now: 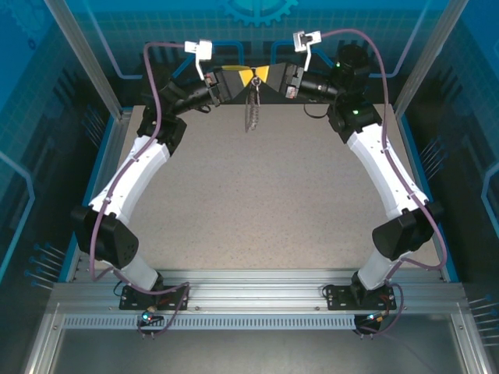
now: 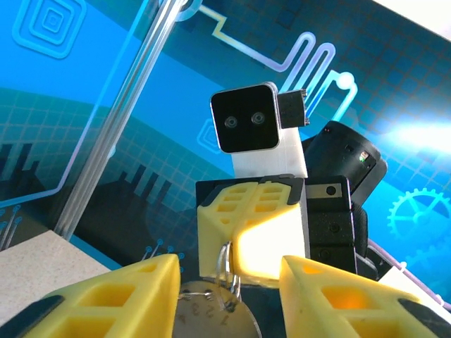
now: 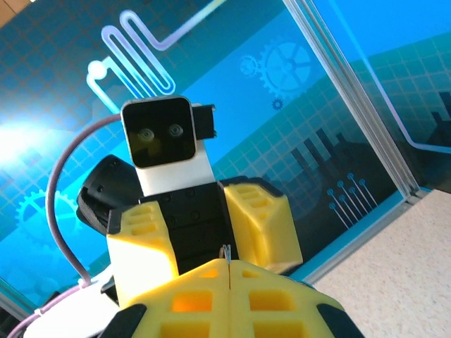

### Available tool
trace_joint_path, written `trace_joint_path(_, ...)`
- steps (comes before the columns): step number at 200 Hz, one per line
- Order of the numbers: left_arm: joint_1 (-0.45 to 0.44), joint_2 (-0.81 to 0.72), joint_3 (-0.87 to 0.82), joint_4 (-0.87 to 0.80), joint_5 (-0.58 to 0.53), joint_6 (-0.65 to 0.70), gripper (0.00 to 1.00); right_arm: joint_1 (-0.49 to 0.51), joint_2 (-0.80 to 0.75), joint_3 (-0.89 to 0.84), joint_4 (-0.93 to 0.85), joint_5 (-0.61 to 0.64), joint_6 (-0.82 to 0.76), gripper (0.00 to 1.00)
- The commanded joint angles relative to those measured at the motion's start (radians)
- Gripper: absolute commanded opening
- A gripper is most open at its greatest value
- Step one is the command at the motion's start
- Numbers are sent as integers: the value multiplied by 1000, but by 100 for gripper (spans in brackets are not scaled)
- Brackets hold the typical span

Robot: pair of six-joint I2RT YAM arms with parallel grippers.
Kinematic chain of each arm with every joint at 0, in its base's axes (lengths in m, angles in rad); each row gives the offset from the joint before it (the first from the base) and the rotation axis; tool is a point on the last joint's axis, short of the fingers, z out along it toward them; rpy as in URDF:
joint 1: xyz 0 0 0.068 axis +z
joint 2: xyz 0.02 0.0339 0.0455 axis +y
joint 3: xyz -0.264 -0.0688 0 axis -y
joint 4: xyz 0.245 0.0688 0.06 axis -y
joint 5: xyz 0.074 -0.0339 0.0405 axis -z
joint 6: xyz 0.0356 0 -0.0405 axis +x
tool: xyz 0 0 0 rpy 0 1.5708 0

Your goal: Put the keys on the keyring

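Both grippers meet high over the table's far edge. My right gripper (image 3: 229, 273) is shut on the keyring (image 3: 227, 251), a thin silver wire loop that sticks out just past its fingertips. In the left wrist view the keyring (image 2: 230, 266) hangs from the right gripper's closed yellow fingers (image 2: 268, 239), with a round silver tag (image 2: 211, 313) on it. My left gripper (image 2: 229, 273) is open. Its two fingers stand on either side of the ring and tag without touching them. From above, a thin silvery strand (image 1: 251, 113) dangles below the two grippers (image 1: 254, 77). No keys can be made out.
The speckled beige tabletop (image 1: 249, 195) lies below the raised grippers. Blue patterned walls and aluminium posts (image 1: 417, 58) enclose the back and sides. The arm bases are bolted to a metal rail (image 1: 249, 292) at the near edge.
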Motion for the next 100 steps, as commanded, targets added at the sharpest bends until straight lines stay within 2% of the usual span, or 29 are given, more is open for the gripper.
trace_joint_path(1, 25, -43, 43, -64, 43, 50, 46, -20, 13, 84, -111, -77, -96, 0)
trace_joint_path(68, 32, -4, 249, -517, 158, 330, 50, -61, 130, 402, -643, -204, -461, 0)
trace_joint_path(100, 33, 39, 349, -666, 236, 395, 49, -97, 180, 495, -758, -253, -527, 0)
